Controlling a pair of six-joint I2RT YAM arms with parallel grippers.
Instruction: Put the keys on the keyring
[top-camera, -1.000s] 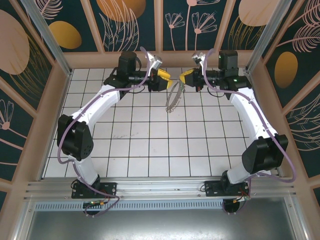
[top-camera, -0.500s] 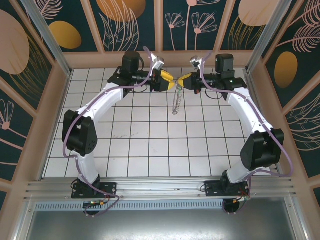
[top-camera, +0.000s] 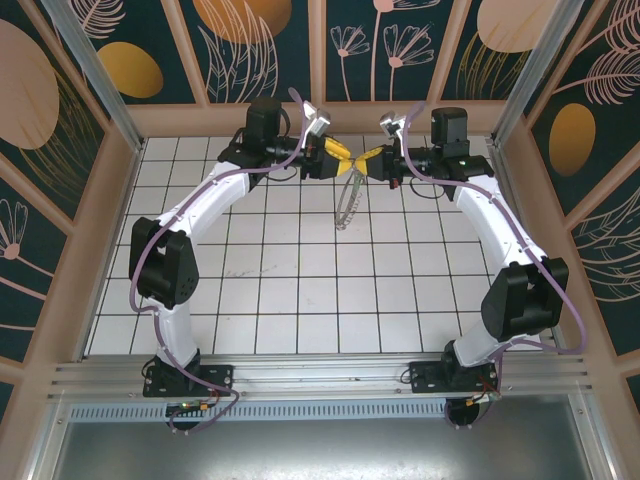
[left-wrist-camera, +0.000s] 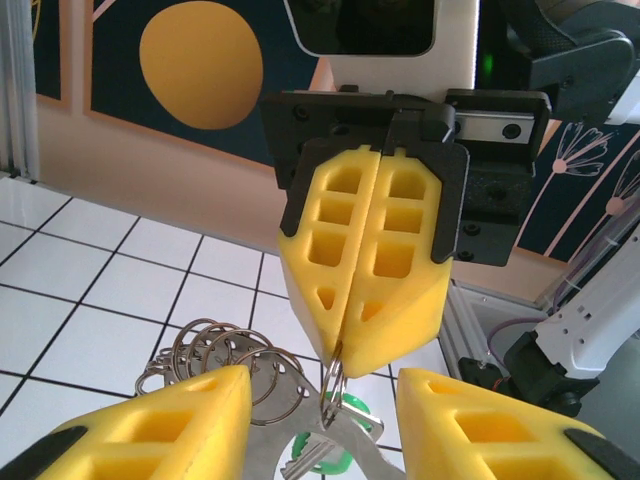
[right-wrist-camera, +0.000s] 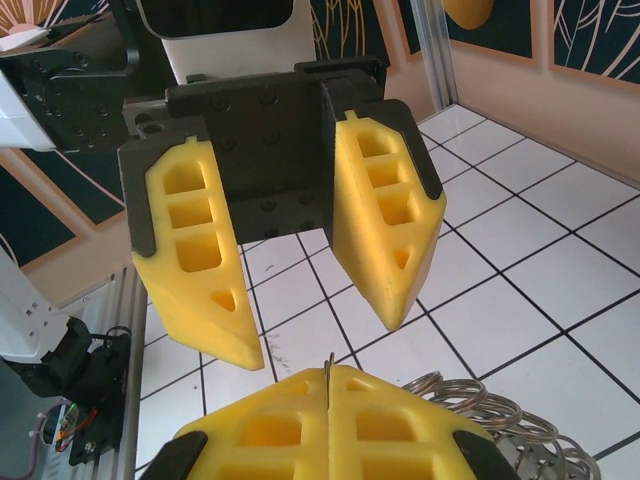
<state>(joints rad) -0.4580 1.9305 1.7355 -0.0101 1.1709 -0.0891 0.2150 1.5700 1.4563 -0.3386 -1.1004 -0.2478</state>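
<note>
My right gripper (top-camera: 366, 157) is clamped shut on the keyring (top-camera: 347, 204), which hangs over the far-centre tiles. My left gripper (top-camera: 346, 160) stands parted, the green-headed key (left-wrist-camera: 338, 452) between its fingers.

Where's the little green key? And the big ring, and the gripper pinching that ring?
green key (left-wrist-camera: 352, 406), left wrist view, on its green head.
keyring (top-camera: 347, 205), top view, on the hanging hoop.
right gripper (left-wrist-camera: 341, 345), left wrist view, at its closed yellow fingertips.
</note>
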